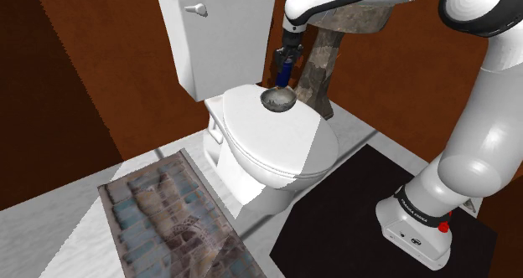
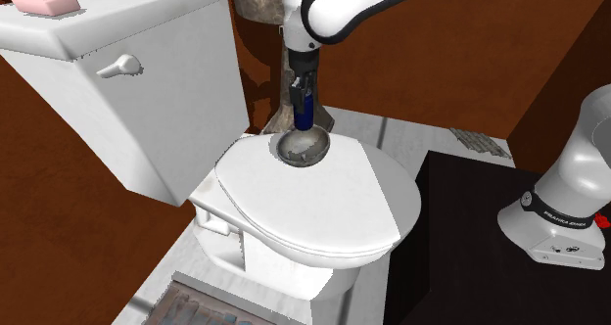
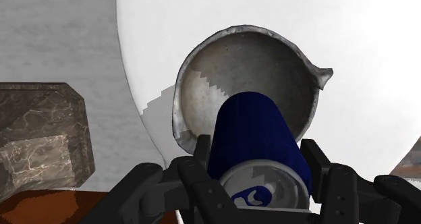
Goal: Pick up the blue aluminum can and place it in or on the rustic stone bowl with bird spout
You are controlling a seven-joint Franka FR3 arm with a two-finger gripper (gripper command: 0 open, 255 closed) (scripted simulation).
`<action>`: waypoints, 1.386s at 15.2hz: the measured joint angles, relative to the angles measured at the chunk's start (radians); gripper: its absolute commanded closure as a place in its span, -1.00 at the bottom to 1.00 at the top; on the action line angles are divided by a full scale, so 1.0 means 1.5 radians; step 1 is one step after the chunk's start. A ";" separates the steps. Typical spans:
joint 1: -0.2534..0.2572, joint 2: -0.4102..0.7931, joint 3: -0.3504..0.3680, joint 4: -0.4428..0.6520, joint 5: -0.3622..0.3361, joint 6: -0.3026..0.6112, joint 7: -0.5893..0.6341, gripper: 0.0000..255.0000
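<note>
Setup: white toilet (image 1: 268, 146), lid down; the lid is the work surface. White tank behind it, a brown stone-look pedestal (image 1: 319, 67) just beside the tank end of the lid.

Arm (image 1: 478, 159): reaches from its stand across to the back of the lid, wrist pointing straight down.

Stone bowl (image 2: 301, 146): grey, round, shallow, sits on the lid near the tank. The wrist view shows its hollow bare, small spout (image 3: 326, 73) on the rim.

Blue can (image 2: 305, 109): upright, held directly over the bowl's hollow, lower end a little above the rim. It does not touch the bowl floor.

Claw (image 3: 258, 152): closed on the can, one finger (image 3: 202, 155) on each side of the body, near the upper end; silver top faces the wrist camera.

Handling judgement:
- Can likely light, thin-walled, dents under hard squeeze; painted side smooth, so slip is possible.
- Best hold is across the round body, moderate force, as here.
- Can is tall against a shallow, curved bowl; on release it probably tips and leans on the rim.
- Bowl looks heavy and stiff, unlikely to shift.
</note>
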 measured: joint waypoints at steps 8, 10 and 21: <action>0.000 0.026 -0.001 -0.028 -0.002 0.054 0.002 1.00; 0.000 0.026 -0.001 -0.031 -0.002 0.057 0.003 1.00; 0.001 0.026 0.000 -0.032 -0.002 0.058 0.003 -1.00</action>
